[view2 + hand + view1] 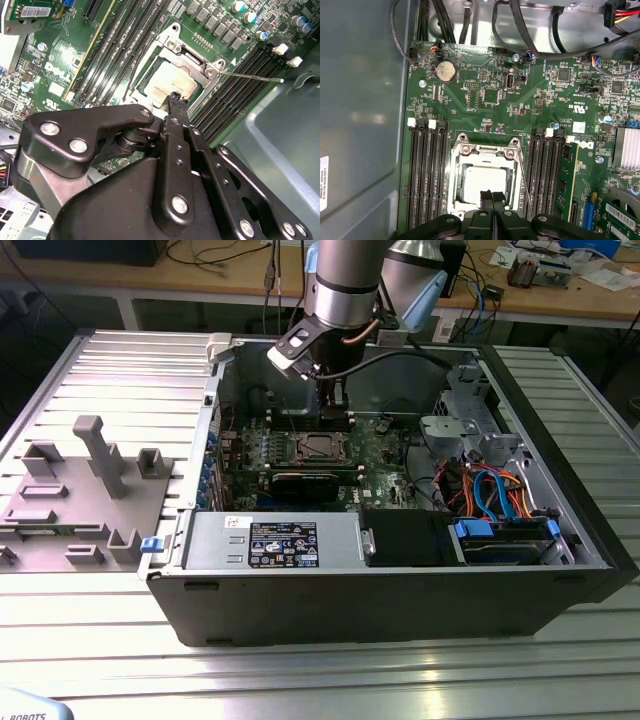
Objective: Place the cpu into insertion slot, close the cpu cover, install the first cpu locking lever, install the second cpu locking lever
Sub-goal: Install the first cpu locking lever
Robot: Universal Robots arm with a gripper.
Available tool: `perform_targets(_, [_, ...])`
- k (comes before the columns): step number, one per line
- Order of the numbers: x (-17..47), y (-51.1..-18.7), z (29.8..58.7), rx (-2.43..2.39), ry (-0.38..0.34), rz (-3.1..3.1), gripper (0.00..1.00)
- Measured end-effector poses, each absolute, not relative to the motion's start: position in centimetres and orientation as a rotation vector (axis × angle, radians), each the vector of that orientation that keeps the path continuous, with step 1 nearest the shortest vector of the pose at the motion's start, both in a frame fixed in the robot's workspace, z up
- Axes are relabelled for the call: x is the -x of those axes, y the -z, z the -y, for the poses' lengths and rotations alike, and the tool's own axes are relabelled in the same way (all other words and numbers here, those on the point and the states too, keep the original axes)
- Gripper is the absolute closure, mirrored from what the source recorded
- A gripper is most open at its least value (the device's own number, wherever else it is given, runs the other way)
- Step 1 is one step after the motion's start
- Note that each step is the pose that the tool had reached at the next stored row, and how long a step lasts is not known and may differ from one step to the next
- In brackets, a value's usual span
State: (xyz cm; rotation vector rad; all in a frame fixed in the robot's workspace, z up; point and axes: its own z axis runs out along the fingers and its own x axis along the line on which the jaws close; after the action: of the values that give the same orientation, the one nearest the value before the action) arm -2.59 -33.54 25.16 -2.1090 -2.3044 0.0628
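Ribbed aluminium table (330, 680), its slatted top spanning the scene. Directly on it: an open computer case (380, 605) lying on its side, centre to the exterior view's right; a grey fixture tray (70, 510) with upright pegs, just beside the case at the exterior view's left.

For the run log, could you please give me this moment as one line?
cpu: seated | cover: down over it | lever: one rod sticking out, looks unlatched | gripper: shut, above cover's edge
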Motion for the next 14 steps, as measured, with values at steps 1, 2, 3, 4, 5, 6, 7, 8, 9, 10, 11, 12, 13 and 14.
perform_targets(1, [2.6,-25.16,33.54,2.108,-0.063,2.305,0.89])
perform_targets(2, [2.59,-25.16,33.54,2.107,-0.063,2.306,0.89])
perform_targets(3, [2.59,-25.16,33.54,2.107,-0.063,2.307,0.89])
perform_targets(4, [2.59,-25.16,33.54,2.105,-0.063,2.308,0.89])
perform_targets(5, [2.59,-25.16,33.54,2.104,-0.063,2.309,0.89])
perform_targets(6, [2.6,-25.16,33.54,2.103,-0.063,2.31,0.89])
perform_targets(7, [2.59,-25.15,33.54,2.101,-0.063,2.312,0.89])
perform_targets(8, [2.59,-25.15,33.54,2.1,-0.063,2.313,0.89])
perform_targets(9, [2.59,-25.15,33.54,2.098,-0.063,2.314,0.89])
perform_targets(10, [2.6,-25.15,33.54,2.097,-0.063,2.316,0.89])
perform_targets(11, [2.59,-25.15,33.54,2.095,-0.063,2.317,0.89])
perform_targets(12, [2.59,-25.15,33.54,2.095,-0.063,2.318,0.89])
perform_targets(13, [2.59,-25.15,33.54,2.094,-0.063,2.318,0.89])
perform_targets(14, [2.59,-25.15,33.54,2.093,-0.063,2.319,0.89])
